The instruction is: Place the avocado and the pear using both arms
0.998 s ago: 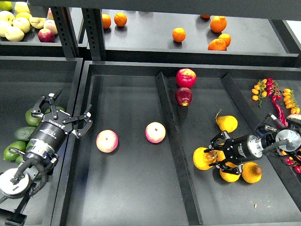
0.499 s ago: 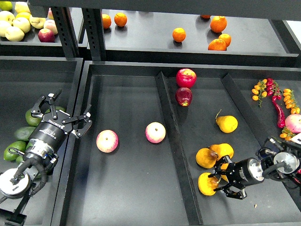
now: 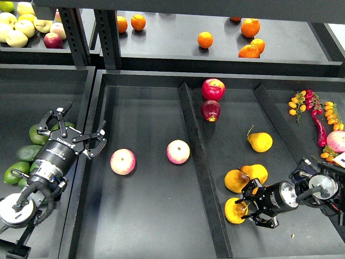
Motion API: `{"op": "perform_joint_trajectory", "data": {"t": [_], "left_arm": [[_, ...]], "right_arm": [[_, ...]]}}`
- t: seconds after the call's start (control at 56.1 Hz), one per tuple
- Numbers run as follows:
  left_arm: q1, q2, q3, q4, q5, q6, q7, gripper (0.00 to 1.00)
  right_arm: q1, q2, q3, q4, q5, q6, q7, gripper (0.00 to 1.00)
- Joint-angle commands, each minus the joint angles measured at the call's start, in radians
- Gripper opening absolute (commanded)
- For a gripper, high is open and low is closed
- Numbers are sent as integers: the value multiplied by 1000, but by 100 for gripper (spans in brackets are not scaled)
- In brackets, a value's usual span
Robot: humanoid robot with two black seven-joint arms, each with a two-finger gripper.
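Several dark green avocados [image 3: 28,152] lie in the left bin. My left gripper [image 3: 80,133] hangs over that bin's right edge, beside the nearest avocado [image 3: 36,135], with its claw fingers spread open and empty. My right gripper [image 3: 249,209] is low in the right compartment, its fingers opening around a yellow-orange pear [image 3: 234,211] with a brown patch. That pear sits apart from and in front of two other pears [image 3: 237,181]. A further pear [image 3: 260,142] lies farther back.
Two pink-yellow apples [image 3: 123,161] [image 3: 178,151] lie in the middle compartment. Two red apples [image 3: 213,89] are at the back. A raised divider [image 3: 199,167] separates the compartments. Cherry tomatoes and chilies [image 3: 318,116] are at the right; oranges [image 3: 249,51] are on the upper shelf.
My right gripper moved from the pear cluster toward the front, taking one pear out with it, then shifted slightly left. My left arm has barely moved.
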Motion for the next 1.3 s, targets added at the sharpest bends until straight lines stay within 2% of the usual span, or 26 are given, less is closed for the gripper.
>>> {"op": "perform_joint_trajectory", "data": {"t": [0.0, 0.107, 0.143, 0.16, 0.196, 0.356, 0.499, 0.944, 1.051, 1.104, 1.283], "left_arm": [[0, 0, 1, 0, 0, 0, 1, 100], [0, 0, 3, 1, 0, 0, 3, 100], [0, 0, 3, 2, 0, 0, 3, 100], [0, 0, 3, 2, 0, 0, 3, 100], [0, 0, 3, 2, 0, 0, 3, 100], [-2, 0, 3, 0, 0, 0, 3, 100], [0, 0, 3, 0, 0, 0, 1, 100], [3, 0, 3, -14, 3, 0, -3, 100], [3, 0, 4, -20, 3, 0, -3, 100], [3, 0, 4, -23, 3, 0, -5, 100], [3, 0, 3, -38, 2, 1, -5, 100]], "right_arm": [[18, 0, 10, 15, -24, 0, 0, 66], [32, -3, 10, 31, -35, 0, 0, 79], [38, -6, 10, 35, -39, 0, 0, 85], [46, -16, 10, 40, -48, 0, 0, 94], [52, -17, 12, 43, -50, 0, 0, 99], [81, -45, 53, 48, -47, 0, 0, 100], [56, -89, 232, 43, -44, 0, 0, 100], [-100, -75, 806, 41, -36, 0, 0, 100], [-157, -22, 959, 40, -33, 0, 0, 100], [-218, 53, 1107, 32, -35, 0, 0, 100], [-261, 207, 1323, 3, -36, 0, 0, 100]]}}
